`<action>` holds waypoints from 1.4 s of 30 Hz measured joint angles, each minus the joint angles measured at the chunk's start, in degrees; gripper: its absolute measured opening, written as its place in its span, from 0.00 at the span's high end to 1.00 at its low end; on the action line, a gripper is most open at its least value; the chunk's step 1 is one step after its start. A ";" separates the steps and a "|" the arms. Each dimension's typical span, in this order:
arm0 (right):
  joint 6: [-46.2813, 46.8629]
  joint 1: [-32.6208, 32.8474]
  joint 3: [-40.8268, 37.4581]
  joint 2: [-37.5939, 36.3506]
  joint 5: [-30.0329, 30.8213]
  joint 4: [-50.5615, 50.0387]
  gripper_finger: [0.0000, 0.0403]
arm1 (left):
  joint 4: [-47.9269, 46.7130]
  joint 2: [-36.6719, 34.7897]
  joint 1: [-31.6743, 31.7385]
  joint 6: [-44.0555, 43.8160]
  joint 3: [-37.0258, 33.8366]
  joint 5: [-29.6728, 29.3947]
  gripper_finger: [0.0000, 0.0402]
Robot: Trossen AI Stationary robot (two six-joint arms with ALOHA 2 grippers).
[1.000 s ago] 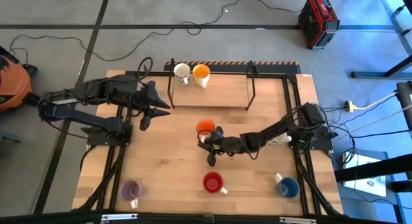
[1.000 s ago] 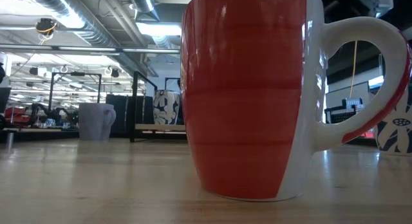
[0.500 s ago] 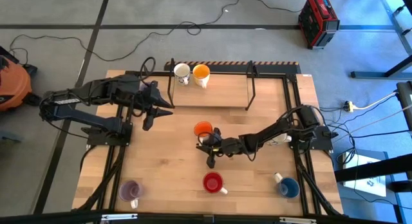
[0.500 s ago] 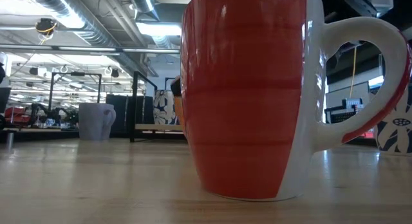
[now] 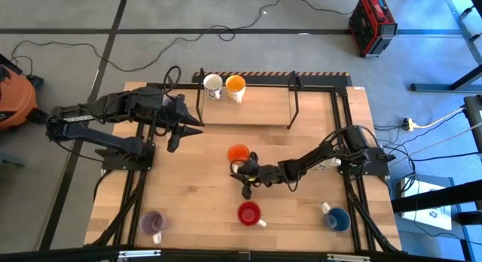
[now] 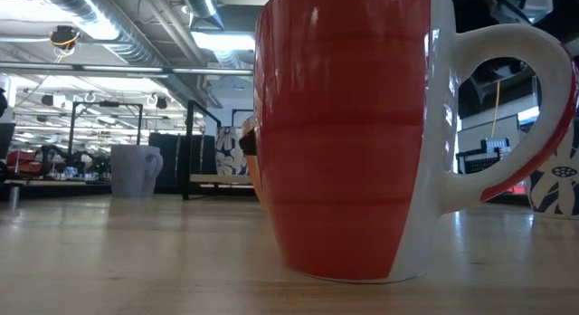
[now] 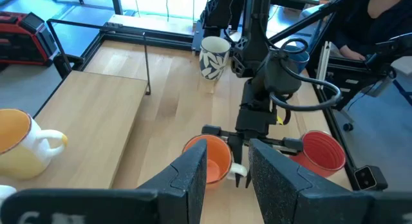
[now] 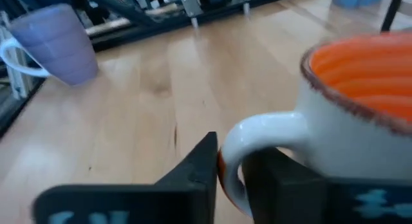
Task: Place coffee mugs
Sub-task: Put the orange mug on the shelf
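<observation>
Straddling right hand (image 8: 235, 169): orange mug's handle (image 8: 257, 137)

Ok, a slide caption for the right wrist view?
Right pincer straddling the white handle of the orange-red mug, pale purple mug beyond.

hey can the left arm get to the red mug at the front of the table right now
Probably not easily. The left tool hovers near the rack, far from the red mug, and the right tool, at the orange-red mug's handle, sits between them.
</observation>
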 joint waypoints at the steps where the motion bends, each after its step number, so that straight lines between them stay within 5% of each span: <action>1: -0.06 0.06 -0.04 0.06 0.23 -0.36 0.83 | -0.02 0.00 0.02 0.00 0.00 0.02 0.73; 12: 2.86 -0.07 -0.04 -4.38 1.13 -12.23 0.57 | -0.02 0.00 0.01 -0.15 0.01 0.11 0.73; 30: 13.95 0.79 0.00 -10.82 0.08 -32.42 0.55 | -0.02 -0.02 0.01 -0.13 0.04 0.19 0.73; 42: 22.77 4.37 4.75 -10.94 19.24 -37.17 0.55 | 0.44 0.00 0.00 -0.68 0.04 -0.57 0.73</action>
